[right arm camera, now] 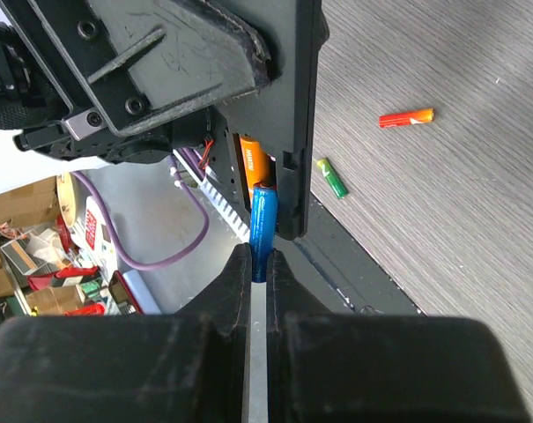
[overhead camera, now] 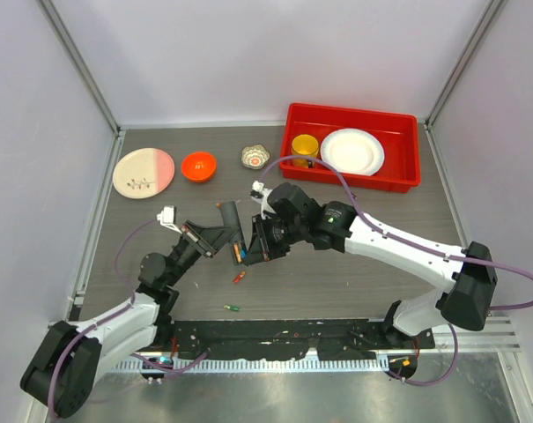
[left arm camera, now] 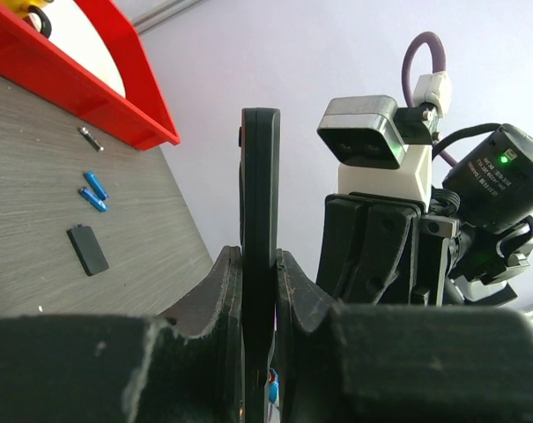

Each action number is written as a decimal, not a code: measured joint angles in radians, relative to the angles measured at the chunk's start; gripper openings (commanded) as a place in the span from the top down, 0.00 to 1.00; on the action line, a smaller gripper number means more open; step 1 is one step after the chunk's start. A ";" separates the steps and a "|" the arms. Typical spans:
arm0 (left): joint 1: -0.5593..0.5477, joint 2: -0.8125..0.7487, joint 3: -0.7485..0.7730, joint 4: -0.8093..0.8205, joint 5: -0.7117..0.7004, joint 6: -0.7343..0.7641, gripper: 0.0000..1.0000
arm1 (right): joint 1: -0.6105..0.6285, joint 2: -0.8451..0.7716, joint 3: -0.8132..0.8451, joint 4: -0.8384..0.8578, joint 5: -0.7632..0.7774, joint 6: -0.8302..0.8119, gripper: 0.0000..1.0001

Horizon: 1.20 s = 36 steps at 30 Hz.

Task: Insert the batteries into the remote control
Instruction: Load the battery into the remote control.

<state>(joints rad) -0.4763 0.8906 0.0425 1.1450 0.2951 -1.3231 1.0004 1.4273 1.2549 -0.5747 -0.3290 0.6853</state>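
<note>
1. Small green cylindrical battery (overhead camera: pixel 233 307): lies on grey wood-grain table (overhead camera: pixel 336 282), near edge, ctr.
2. Red-orange cylindrical battery (overhead camera: pixel 239 278): on table, just beyond the green one, not touching.
3. Slim long black plastic remote control (left arm camera: pixel 260 176): off the table, mid-scene, held edge-on; left gripper (left arm camera: pixel 258 269) fingers clamped on it.
4. Orange battery (right arm camera: pixel 251 163): sits in remote's compartment.
5. Blue cylindrical battery (right arm camera: pixel 263 225): pinched btw. closed fingers of right gripper (right arm camera: pixel 258 260); its far end is at the compartment, beside the orange one.
6. Two loose blue batteries (left arm camera: pixel 94 189) + small squarish black flat piece (left arm camera: pixel 88 249): on table, near tray.
7. Far row, left to right: pink-and-white round plate (overhead camera: pixel 144 172); orange bowl (overhead camera: pixel 198 165); small patterned cup (overhead camera: pixel 255 157); red plastic tray (overhead camera: pixel 407 119) w/ yellow cup (overhead camera: pixel 304 145) and white plate (overhead camera: pixel 351 151).
</note>
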 measured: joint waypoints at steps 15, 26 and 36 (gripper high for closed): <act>0.001 -0.123 0.000 -0.157 -0.023 0.027 1.00 | 0.006 0.022 0.000 0.021 0.008 0.025 0.99; 0.001 -0.143 0.000 -0.180 -0.024 0.025 1.00 | 0.012 0.047 0.038 0.004 0.058 0.026 0.99; 0.005 -0.145 0.000 -0.203 -0.026 0.023 1.00 | 0.017 0.082 0.068 -0.024 0.088 0.024 0.99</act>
<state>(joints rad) -0.4717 0.7456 0.0422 0.9417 0.2691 -1.3006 1.0172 1.5097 1.3228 -0.5983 -0.2413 0.7094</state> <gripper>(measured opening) 0.183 0.074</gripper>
